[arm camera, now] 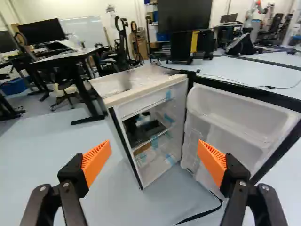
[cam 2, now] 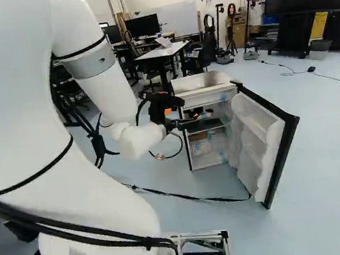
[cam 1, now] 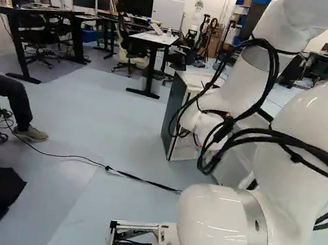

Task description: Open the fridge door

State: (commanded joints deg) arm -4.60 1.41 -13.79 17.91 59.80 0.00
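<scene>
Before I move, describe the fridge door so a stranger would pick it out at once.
In the right base view, the small fridge stands near the middle. Its door hangs wide open on the right side. Unlike the boxy fridge itself, it is a slanting panel, white inside with a thick black edge.

ribbed orange pads [arm camera: 96,162], black tool [cam 2: 187,112], white fridge [arm camera: 178,113], black door edge [arm camera: 254,94], bluish floor [arm camera: 56,150], apparently blue tape [arm camera: 170,159]

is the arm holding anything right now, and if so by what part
Nothing is held: the gripper is open, with only floor and a view of the fridge between its orange pads.
</scene>
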